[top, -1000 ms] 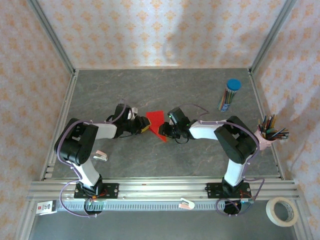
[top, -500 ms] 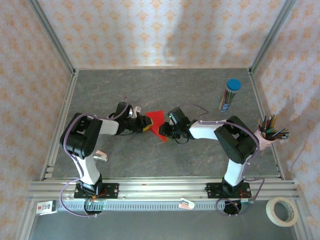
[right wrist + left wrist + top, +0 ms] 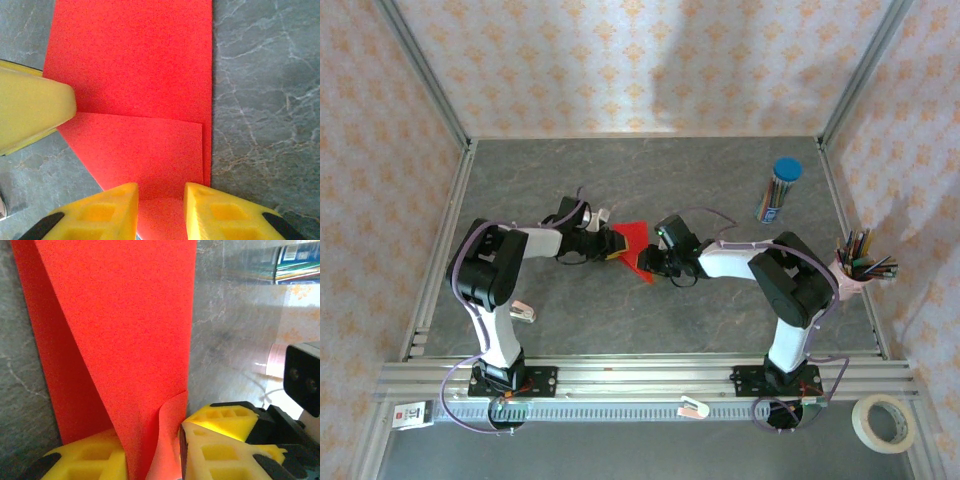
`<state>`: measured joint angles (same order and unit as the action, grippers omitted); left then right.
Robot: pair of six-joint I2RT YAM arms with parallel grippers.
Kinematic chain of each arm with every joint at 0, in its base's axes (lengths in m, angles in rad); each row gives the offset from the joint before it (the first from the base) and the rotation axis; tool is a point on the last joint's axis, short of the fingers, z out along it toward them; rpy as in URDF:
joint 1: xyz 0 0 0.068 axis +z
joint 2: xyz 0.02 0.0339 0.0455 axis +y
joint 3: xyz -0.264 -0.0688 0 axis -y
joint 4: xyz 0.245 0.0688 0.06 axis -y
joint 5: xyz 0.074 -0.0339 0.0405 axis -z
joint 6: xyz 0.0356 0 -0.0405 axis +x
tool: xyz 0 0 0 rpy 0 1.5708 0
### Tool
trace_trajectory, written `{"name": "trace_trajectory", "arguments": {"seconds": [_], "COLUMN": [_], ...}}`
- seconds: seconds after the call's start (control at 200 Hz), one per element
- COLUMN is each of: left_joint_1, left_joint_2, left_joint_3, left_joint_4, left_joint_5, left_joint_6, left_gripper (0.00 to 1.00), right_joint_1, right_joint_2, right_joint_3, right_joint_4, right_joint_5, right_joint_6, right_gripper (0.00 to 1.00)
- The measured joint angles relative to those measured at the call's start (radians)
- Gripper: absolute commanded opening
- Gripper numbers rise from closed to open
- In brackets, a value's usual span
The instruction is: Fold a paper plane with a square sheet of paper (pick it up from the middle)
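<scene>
The square sheet of paper [image 3: 633, 243] is bright red, partly folded, and lies on the grey table between the two arms. My left gripper [image 3: 611, 244] reaches it from the left. In the left wrist view a raised flap of the paper [image 3: 125, 340] stands between the yellow fingers [image 3: 225, 440] of the left gripper [image 3: 150, 440], whose jaws sit a little apart. My right gripper [image 3: 648, 262] comes from the right; its jaws [image 3: 160, 192] are narrowly open over a folded layer of the paper [image 3: 145, 145] lying flat. A finger of the left gripper [image 3: 30, 115] touches the sheet's edge.
A blue-capped tube of coloured pencils [image 3: 779, 190] stands at the back right. A pink cup of pencils [image 3: 858, 266] sits by the right wall. A small clip [image 3: 522, 311] lies near the left arm. A tape roll [image 3: 885, 422] rests outside the frame rail.
The left arm's elbow has swung right and its gripper has edged slightly toward the back along the paper. The right arm and the paper have hardly moved.
</scene>
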<state>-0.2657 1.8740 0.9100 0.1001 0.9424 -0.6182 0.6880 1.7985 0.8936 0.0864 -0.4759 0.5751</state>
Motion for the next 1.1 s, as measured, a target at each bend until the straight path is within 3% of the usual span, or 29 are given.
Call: {"name": "trace_trajectory", "arguments": {"seconds": [0.325,0.606,0.756,0.901,1.101], "left_joint_1": [0.005,0.011,0.011,0.011,0.009], "left_joint_2": [0.0,0.0,-0.006,-0.038,-0.09], "left_joint_3": [-0.003,-0.019,-0.022,-0.022,-0.022], "left_joint_4": [-0.021,-0.022,-0.022,-0.022,-0.023], "left_joint_5": [0.005,0.003,-0.004,-0.029,-0.095], "left_joint_6": [0.014,0.013,0.01,-0.02,-0.085], "left_gripper": [0.18,0.04,0.02,0.01,0.01], "right_joint_1": [0.0,0.0,0.002,0.002,0.002], "right_joint_2": [0.0,0.0,-0.005,-0.048,-0.172], "right_joint_3": [0.0,0.002,0.004,0.004,0.003], "right_joint_4": [0.0,0.0,0.0,-0.028,-0.024], "right_joint_5": [0.0,0.0,0.001,0.066,0.185], "right_joint_6": [-0.004,-0.019,-0.048,-0.11,-0.247], "right_gripper": [0.3,0.32,0.42,0.49,0.49]}}
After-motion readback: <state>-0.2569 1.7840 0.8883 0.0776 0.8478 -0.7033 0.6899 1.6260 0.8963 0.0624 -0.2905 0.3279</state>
